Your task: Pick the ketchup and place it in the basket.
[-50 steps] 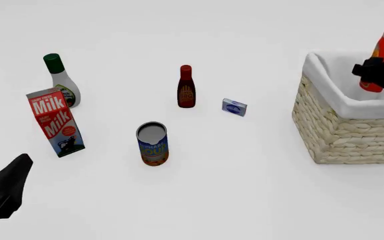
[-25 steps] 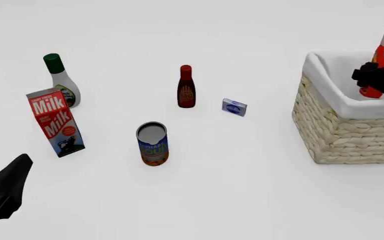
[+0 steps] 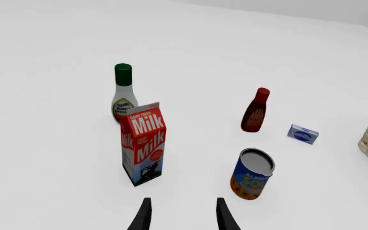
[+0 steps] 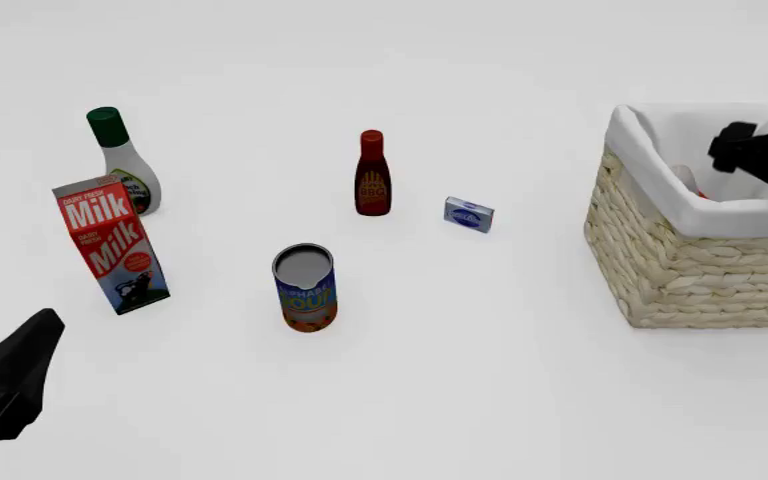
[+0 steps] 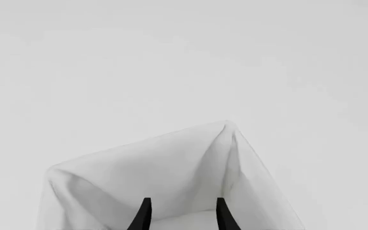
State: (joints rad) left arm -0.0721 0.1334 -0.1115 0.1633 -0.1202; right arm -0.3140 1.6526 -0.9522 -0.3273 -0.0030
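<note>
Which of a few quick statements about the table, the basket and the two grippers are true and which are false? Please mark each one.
1. The right gripper holds the ketchup. False: its fingers are apart with nothing between them.
2. The ketchup lies inside the basket. True, only a small part shows above the lining.
3. The milk carton lies on its side. False: it stands upright.
4. The soup can stands nearer the arms than the dark red-brown bottle. True.
5. The left gripper grips the white bottle with a green cap. False: it is open, clear of it.
</note>
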